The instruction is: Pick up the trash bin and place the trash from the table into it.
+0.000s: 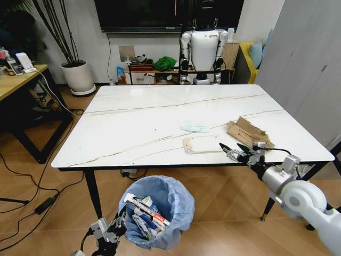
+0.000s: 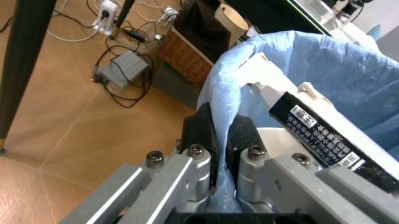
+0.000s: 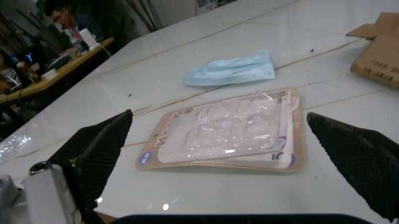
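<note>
Now the right gripper (image 1: 232, 150), jaws spread wide, hovers at the table's (image 1: 133, 128) front edge toward its right corner, facing the clear plastic packet (image 1: 201, 144). A good grasp probably means coming in low and closing over the packet's near rim, since it lies flat. Beyond it lie the face mask (image 1: 195, 126) and, nearer the right edge, torn cardboard (image 1: 249, 132). Below the front edge, the left gripper (image 2: 215, 140) pinches the trash bin's (image 1: 160, 208) bag-lined rim.
</note>
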Robot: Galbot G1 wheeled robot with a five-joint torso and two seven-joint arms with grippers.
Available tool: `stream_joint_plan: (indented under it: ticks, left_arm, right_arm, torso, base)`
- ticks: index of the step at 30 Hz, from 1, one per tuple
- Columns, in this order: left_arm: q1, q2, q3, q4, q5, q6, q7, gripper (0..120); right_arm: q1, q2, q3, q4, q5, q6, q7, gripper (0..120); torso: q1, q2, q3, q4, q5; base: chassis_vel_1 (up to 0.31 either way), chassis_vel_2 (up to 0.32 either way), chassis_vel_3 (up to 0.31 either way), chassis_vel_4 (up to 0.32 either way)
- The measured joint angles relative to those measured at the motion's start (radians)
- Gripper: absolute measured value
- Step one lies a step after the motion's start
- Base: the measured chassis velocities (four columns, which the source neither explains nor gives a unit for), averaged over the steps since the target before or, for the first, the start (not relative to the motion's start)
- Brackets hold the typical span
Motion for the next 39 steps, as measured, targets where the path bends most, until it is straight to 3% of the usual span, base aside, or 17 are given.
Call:
stream_joint_plan:
  ticks: [8,39]
  left_arm:
    - [-0.009,-0.006,-0.006,0.006,-0.003,0.000,0.000,0]
    - [-0.021,-0.009,-0.020,0.024,-0.015,0.001,-0.004,0]
  right_arm:
    - [0.102,0.004,-0.110,-0.059,0.012,-0.023,0.002,100]
    - [0.186,0.035,-0.214,-0.134,-0.002,-0.027,-0.005,100]
  torso:
    - [0.000,0.000,0.000,-0.0001,0.0000]
    - [0.000,0.000,0.000,-0.0001,0.0000]
  base:
    - [0.000,0.000,0.000,0.000]
    - [0.000,0.000,0.000,0.000]
